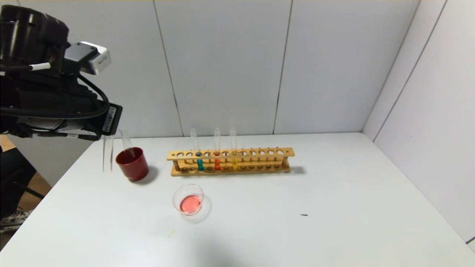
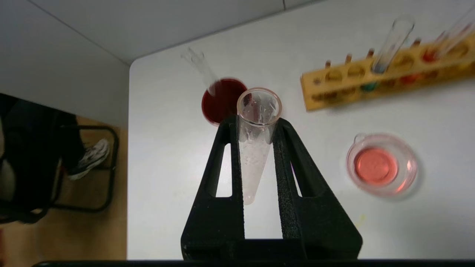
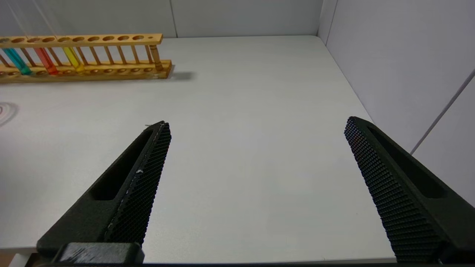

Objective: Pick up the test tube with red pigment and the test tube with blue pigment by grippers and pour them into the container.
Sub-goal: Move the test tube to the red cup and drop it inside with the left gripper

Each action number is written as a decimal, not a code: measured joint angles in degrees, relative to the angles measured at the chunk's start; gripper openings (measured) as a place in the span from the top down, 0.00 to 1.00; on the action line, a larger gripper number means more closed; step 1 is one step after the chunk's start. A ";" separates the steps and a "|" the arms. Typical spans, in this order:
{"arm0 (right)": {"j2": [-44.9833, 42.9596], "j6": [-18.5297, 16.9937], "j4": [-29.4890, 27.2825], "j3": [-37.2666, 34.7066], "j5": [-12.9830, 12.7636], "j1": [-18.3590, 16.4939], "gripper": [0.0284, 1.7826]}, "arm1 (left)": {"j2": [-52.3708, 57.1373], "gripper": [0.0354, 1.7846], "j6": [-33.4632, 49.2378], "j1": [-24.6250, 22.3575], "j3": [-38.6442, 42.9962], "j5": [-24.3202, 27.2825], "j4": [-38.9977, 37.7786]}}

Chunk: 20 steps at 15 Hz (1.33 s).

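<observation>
My left gripper [image 2: 258,122] is shut on the test tube with red pigment [image 2: 254,155]. The tube is upright and nearly empty, with only a faint pink film inside. In the head view the tube [image 1: 108,157] hangs below my left gripper [image 1: 108,131], just left of the dark red cup. The container [image 1: 175,196], a clear glass dish, holds pinkish-red liquid at the table's front middle; it also shows in the left wrist view [image 2: 411,167]. The test tube with blue pigment [image 1: 199,162] stands in the wooden rack. My right gripper [image 3: 258,126] is open and empty over the table's right side.
The wooden rack [image 1: 259,152] stands at the back middle with an orange-red tube [image 1: 217,163] and a yellow tube [image 1: 234,162]. A dark red cup [image 1: 132,165] holds a leaning empty tube [image 1: 126,139]. The table's left edge is close; a chair [image 2: 107,167] stands beyond it.
</observation>
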State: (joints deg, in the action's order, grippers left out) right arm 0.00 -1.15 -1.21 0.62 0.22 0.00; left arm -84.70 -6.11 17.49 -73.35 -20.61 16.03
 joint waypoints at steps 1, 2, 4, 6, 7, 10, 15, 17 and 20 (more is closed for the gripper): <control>0.00 0.00 -0.02 0.00 0.02 0.00 0.04 | 0.72 0.84 0.29 -1.88 1.99 2.29 -4.63; 0.00 0.00 0.00 0.00 0.02 0.00 0.04 | 1.11 0.84 0.33 -3.72 4.36 4.19 -10.03; 0.00 0.00 0.00 0.00 0.02 0.00 0.04 | 0.44 0.84 0.49 -6.78 8.28 6.67 -20.41; 0.00 0.00 0.00 0.00 0.02 0.00 0.04 | -1.18 0.84 1.18 -9.40 10.07 9.65 -28.71; 0.00 0.02 -0.02 0.00 0.02 0.00 0.04 | -2.26 0.84 1.56 -10.41 10.26 10.92 -32.21; 0.00 0.02 0.00 0.00 0.00 0.00 0.04 | -6.62 0.84 3.24 -12.43 10.18 11.74 -38.61; 0.00 0.00 0.00 0.00 0.02 0.00 0.04 | -15.68 0.84 4.95 -13.12 10.34 11.91 -46.92; 0.00 0.02 0.00 0.00 0.00 0.00 0.04 | -18.94 0.84 4.88 -13.09 10.34 11.78 -48.49; 0.00 0.00 0.00 0.00 0.02 0.00 0.04 | -23.13 0.84 4.55 -13.40 10.53 11.64 -51.69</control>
State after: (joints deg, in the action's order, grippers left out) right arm 0.00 -1.15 -1.21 0.62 0.24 0.00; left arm -107.83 -1.56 4.10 -62.82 -8.97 -35.66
